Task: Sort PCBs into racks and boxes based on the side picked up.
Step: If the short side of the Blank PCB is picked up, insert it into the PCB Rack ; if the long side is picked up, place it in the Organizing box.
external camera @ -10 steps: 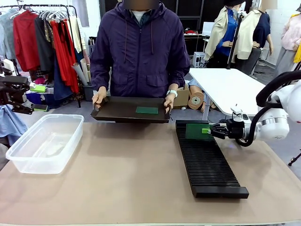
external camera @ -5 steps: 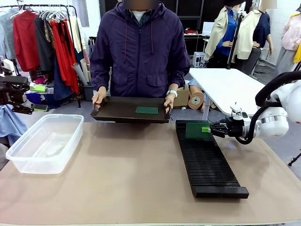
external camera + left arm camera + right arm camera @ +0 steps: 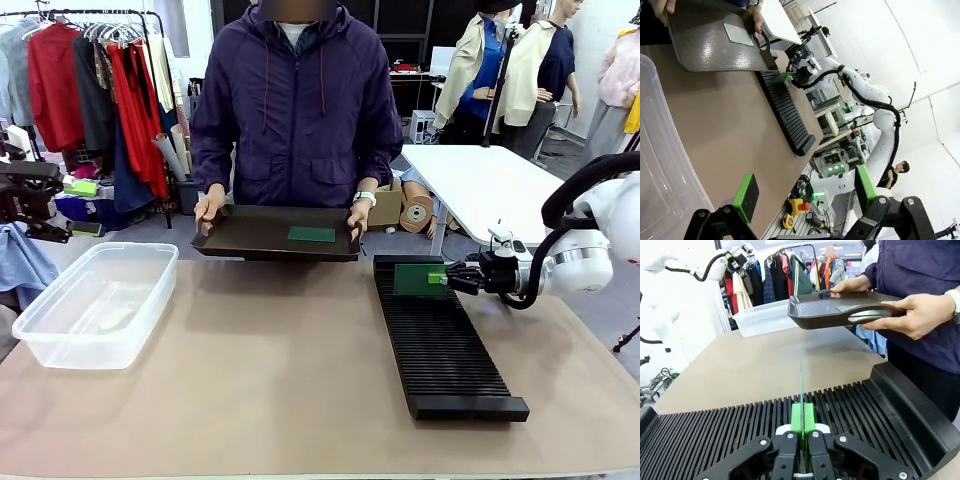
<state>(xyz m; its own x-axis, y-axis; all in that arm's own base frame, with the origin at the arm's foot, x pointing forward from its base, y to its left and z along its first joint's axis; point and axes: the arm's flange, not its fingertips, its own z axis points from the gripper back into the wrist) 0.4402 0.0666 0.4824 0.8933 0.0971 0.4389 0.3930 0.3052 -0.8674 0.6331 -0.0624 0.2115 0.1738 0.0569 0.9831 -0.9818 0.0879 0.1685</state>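
Observation:
One green PCB stands on edge in the far end of the long black rack, and my right gripper is shut on its right edge. In the right wrist view that PCB is a thin edge-on line rising from a slot of the rack, pinched between the green pads. A second PCB lies flat on the dark tray that the person holds in both hands at the far side. My left gripper is open, with nothing between its fingers, beside the clear box.
The clear box sits at the table's left side with nothing in it. The person's hands grip the tray's two ends, to the left of the rack's far end. A clothes rail and a white table stand behind.
My right gripper, still shut on the PCB, has stayed put at the rack's far end. The tray, the person and the left arm have stayed put.

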